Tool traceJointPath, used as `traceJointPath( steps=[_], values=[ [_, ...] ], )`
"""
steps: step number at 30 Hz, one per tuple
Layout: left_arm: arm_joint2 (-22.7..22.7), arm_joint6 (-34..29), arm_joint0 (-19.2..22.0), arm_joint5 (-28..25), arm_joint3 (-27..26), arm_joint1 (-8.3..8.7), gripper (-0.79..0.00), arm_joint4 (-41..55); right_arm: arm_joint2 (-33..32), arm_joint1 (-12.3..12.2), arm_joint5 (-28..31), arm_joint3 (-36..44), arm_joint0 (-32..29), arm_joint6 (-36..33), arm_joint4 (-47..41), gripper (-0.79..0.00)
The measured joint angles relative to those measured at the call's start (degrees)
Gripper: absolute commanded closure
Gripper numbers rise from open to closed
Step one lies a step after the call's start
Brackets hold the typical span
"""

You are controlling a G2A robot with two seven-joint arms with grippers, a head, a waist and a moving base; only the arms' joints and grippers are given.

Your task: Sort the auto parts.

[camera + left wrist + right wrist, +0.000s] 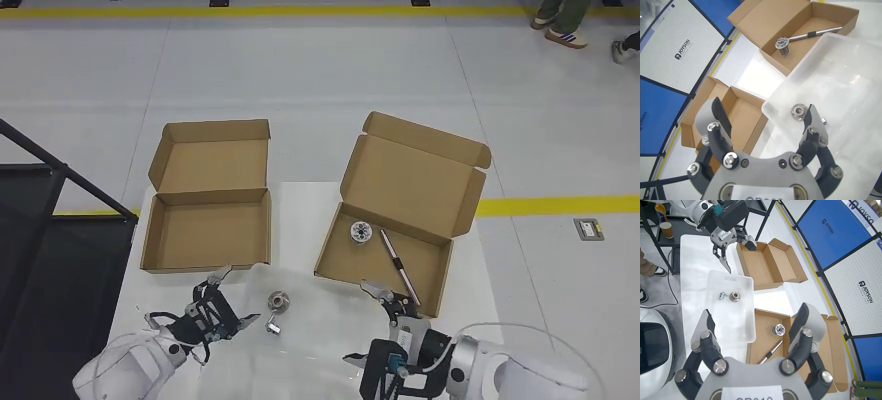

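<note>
A clear plastic bin (pixel 752 285) holds a flanged metal hub (pixel 279 300) (pixel 798 111) (pixel 734 296) and a small bracket (pixel 272 325) (pixel 722 294). My left gripper (pixel 238 296) (pixel 763 109) hangs open over the bin's corner next to the hub, with nothing between its fingers. My right gripper (pixel 362 323) (pixel 755 313) is open and holds nothing, above the bin's edge beside the right-hand box. That cardboard box (pixel 345 262) (pixel 761 349) contains a toothed metal part (pixel 360 232) (pixel 782 45) (pixel 779 330) and a steel rod (pixel 397 262) (pixel 815 34) (pixel 770 352).
A second cardboard box (pixel 205 235) (pixel 742 117) (pixel 766 264) lies with nothing in it, lid folded back, at the table's left. A black rack (pixel 40 260) with a paper cup (pixel 665 229) stands off the table's left side. Both lids stick out at the back.
</note>
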State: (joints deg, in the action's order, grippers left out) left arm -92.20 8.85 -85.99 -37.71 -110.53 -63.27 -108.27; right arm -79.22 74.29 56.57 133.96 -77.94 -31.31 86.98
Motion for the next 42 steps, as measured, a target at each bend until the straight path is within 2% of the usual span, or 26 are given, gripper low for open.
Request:
traceJointPath(
  steps=[5,11,15,19,31,37,42],
  values=[
    [4.32,-6.24,4.43,-8.30,0.28,0.41,-0.785,-3.63,0.00,0.00,0.00,0.00,0.00,0.00,0.00,-0.785],
    [8.27,-8.93,12.25,-20.25,1.56,1.49,-0.785,-7.95,0.00,0.00,0.00,0.00,0.00,0.00,0.00,-0.785],
    [13.39,-8.26,16.68,-20.30,5.12,2.99,-0.785,-8.72,0.00,0.00,0.00,0.00,0.00,0.00,0.00,-0.785],
    [16.72,-8.49,20.50,-20.28,10.81,4.10,-0.785,-1.40,0.00,0.00,0.00,0.00,0.00,0.00,0.00,-0.785],
    [16.73,-8.86,19.96,-20.21,10.33,4.07,-0.785,-2.55,0.00,0.00,0.00,0.00,0.00,0.00,0.00,-0.785],
    [20.63,-13.49,20.65,-20.29,11.20,3.67,-0.785,-0.57,0.00,0.00,0.00,0.00,0.00,0.00,0.00,-0.785],
    [23.24,-20.66,22.46,-20.29,11.93,3.58,-0.785,4.48,0.00,0.00,0.00,0.00,0.00,0.00,0.00,-0.785]
  ],
)
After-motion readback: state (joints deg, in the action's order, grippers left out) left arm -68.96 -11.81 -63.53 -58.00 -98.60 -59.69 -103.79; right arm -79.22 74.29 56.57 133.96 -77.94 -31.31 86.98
